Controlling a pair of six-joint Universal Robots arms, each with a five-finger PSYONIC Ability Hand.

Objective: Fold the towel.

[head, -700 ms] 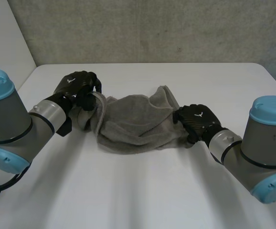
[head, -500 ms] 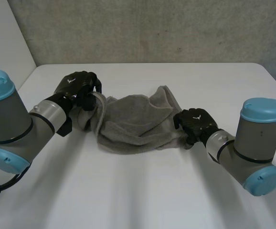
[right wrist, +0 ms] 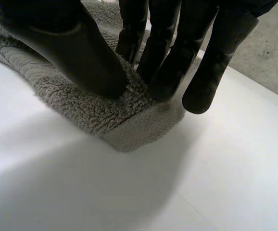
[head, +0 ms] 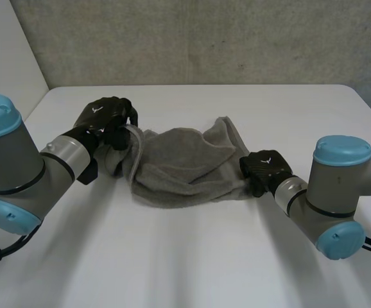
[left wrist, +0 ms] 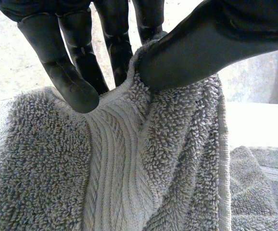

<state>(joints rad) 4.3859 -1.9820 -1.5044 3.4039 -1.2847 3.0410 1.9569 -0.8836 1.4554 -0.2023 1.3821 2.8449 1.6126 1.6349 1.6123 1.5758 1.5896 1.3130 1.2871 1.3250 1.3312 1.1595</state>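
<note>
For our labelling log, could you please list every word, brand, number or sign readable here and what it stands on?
None can be read.
left hand: small white mark on its back, too small to read.
right hand: the same.
towel: plain, nothing printed on what shows.

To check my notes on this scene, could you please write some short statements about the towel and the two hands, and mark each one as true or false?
1. The left hand pinches one end of the towel between thumb and fingers. True.
2. The towel lies flat and neatly folded. False: it is bunched up between the two hands.
3. The right hand pinches the other end of the towel, low over the table. True.
4. The towel is blue. False: it is grey.
</note>
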